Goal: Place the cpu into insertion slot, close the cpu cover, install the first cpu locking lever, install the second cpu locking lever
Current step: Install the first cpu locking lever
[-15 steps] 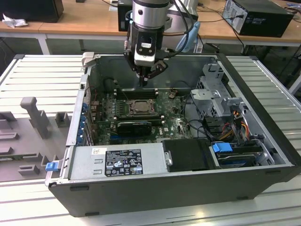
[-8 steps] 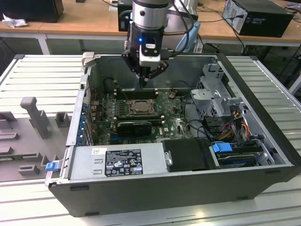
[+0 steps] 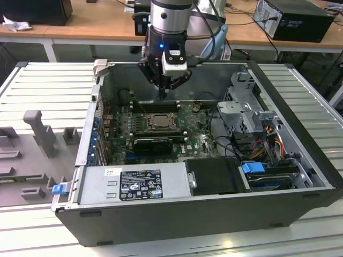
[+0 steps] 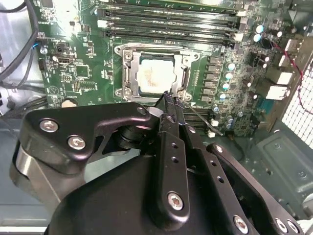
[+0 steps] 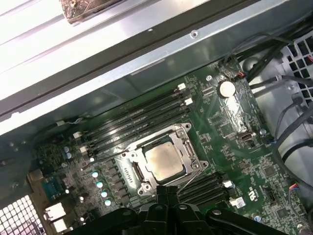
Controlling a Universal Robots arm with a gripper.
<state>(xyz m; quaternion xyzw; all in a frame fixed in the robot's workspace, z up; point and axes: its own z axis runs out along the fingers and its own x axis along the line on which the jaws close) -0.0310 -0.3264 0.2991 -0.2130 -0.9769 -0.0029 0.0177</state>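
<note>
A ribbed grey surface (image 3: 32, 80) carries an open computer case (image 3: 177, 214). The case lies on its side with the panel off, likely so the board faces up and the arm (image 3: 170, 16) can reach in from above.

Nearest the exterior camera, on this side of the slot, a grey power supply (image 3: 134, 184) with a label sits along the case's edge. Past it lies the green board (image 3: 202, 140), and on it the slot (image 4: 146, 49), a square black-framed socket.

The cpu (image 4: 155, 76) sits flat inside the slot with its pale metal top up. The cover (image 4: 128, 73), a silvery frame, lies down around the cpu. Its cut-out leaves the top bare while the frame appears to pin the chip's edges, so the first two steps look done.

The hand (image 3: 162, 95) points straight down at one corner of the slot. Its fingers are pressed together into one narrow tip, with nothing visible between them. That shape looks suited to pushing a thin part. A wire lever (image 4: 201, 119) runs out from that same corner. Whether the tip touches it cannot be told.

Beyond the slot run long black memory slots (image 3: 155, 106), then the case's back wall. Farther off stand wooden desks (image 3: 96, 24) with other computers.
</note>
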